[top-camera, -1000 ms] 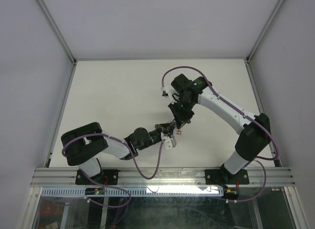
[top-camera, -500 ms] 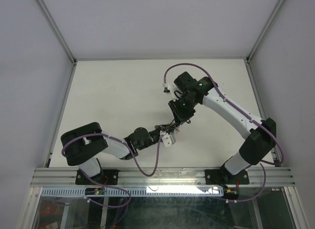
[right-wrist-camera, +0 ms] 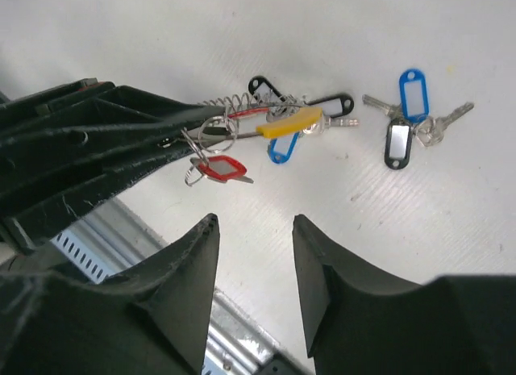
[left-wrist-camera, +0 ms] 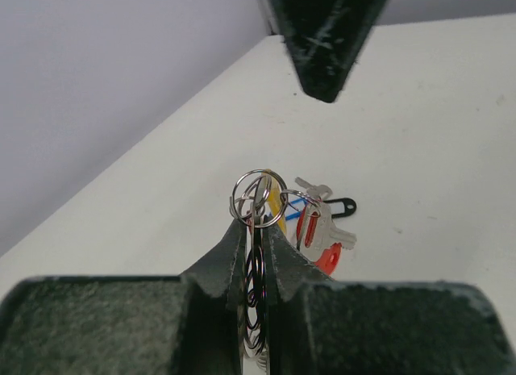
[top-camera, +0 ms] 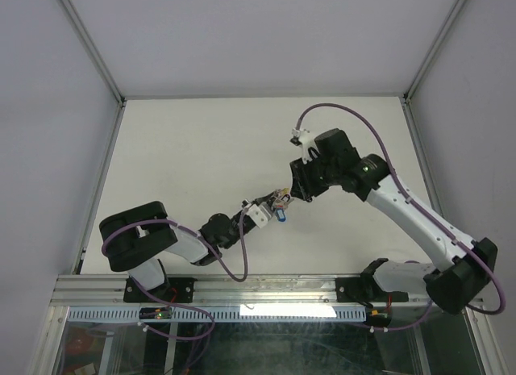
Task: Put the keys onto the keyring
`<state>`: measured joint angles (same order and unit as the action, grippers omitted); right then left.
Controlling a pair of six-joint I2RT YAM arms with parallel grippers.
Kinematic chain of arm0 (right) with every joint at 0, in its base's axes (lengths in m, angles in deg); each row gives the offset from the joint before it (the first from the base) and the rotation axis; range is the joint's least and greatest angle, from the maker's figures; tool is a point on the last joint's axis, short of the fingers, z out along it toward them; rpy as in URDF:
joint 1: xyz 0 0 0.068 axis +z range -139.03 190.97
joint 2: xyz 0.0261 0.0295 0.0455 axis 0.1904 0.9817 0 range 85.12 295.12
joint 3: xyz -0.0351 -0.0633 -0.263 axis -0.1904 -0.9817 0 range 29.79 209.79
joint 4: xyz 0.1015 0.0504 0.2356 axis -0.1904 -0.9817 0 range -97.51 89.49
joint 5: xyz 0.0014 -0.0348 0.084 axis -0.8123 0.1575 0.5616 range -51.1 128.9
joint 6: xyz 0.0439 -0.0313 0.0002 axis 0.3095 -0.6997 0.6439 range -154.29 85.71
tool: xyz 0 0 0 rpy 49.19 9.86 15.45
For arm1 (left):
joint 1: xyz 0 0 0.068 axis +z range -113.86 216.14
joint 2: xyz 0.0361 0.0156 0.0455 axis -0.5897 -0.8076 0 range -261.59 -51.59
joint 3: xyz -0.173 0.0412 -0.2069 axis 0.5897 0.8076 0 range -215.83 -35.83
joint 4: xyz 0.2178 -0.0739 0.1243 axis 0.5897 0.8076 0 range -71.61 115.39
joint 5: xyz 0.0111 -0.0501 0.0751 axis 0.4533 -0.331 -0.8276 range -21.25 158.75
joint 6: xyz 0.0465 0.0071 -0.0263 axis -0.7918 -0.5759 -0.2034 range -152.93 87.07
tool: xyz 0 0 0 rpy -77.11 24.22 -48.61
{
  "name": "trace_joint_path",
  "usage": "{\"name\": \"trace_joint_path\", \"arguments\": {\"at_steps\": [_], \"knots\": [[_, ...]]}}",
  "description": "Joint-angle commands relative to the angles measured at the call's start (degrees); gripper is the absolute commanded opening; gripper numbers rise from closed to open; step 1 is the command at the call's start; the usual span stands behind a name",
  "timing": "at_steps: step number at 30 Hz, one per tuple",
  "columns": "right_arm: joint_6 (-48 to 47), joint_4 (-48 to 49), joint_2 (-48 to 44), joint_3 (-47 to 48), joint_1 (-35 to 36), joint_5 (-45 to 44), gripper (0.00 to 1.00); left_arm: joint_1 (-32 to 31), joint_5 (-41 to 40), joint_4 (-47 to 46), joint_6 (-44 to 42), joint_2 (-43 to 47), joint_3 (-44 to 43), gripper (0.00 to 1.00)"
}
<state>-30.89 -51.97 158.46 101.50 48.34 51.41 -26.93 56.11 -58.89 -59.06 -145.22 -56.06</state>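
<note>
1. The left hand is clenched on the keyring, whose yellow section sticks out past the fingertips
2. The hanging keys, with red, blue and black tags, dangle from this ring
3. The right hand is released and empty, near the ring
4. The loose keys, with blue and black tags, lie on the desk, apart from the ring

One keyring, with one yellow section. Plastic tags countable in the right wrist view, six: three black tags, two blue tags and one red tag; a thin red edge beside the ring may be a seventh, cannot tell. Silver keys: two blades clearly countable by the loose tags, the rest overlap too much to count.
</note>
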Motion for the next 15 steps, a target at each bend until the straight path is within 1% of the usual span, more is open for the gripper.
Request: {"name": "trace_joint_path", "arguments": {"at_steps": [1, 3, 4, 6, 8, 11, 15], "knots": [[1.06, 21.96, -11.53, -10.32, -0.19, -0.96, 0.45, -0.65, -8.96, -11.93, 6.39, 2.07, 0.37, 0.0], [0.84, 31.7, -17.04, -18.73, -0.14, -0.49, 0.45, -0.65, -10.83, -12.67, 7.37, 2.65, 0.28, 0.0], [0.84, 36.48, -19.82, -21.46, -0.18, -0.49, 0.45, -0.65, -11.56, -12.72, 7.6, 3.04, 0.13, 0.0], [-1.94, 46.28, -25.31, -28.96, -0.19, 0.54, 0.43, -0.65, -12.83, -12.57, 7.64, 3.97, -0.11, 0.0], [-4.94, 53.62, -28.46, -33.43, -0.1, 2.09, 0.42, -0.65, -14.2, -12.51, 7.24, 4.9, -0.29, 0.0], [-8.51, 66.94, -31.09, -39.96, -0.1, 5.34, 0.42, -0.65, -14.93, -12.18, 6.34, 6.54, -0.74, 0.0], [-11.44, 83.3, -30.51, -46.79, 0.05, 11.9, 0.43, -0.65, -12.64, -9.95, 5.44, 9.47, -1.08, 0.0]]}}
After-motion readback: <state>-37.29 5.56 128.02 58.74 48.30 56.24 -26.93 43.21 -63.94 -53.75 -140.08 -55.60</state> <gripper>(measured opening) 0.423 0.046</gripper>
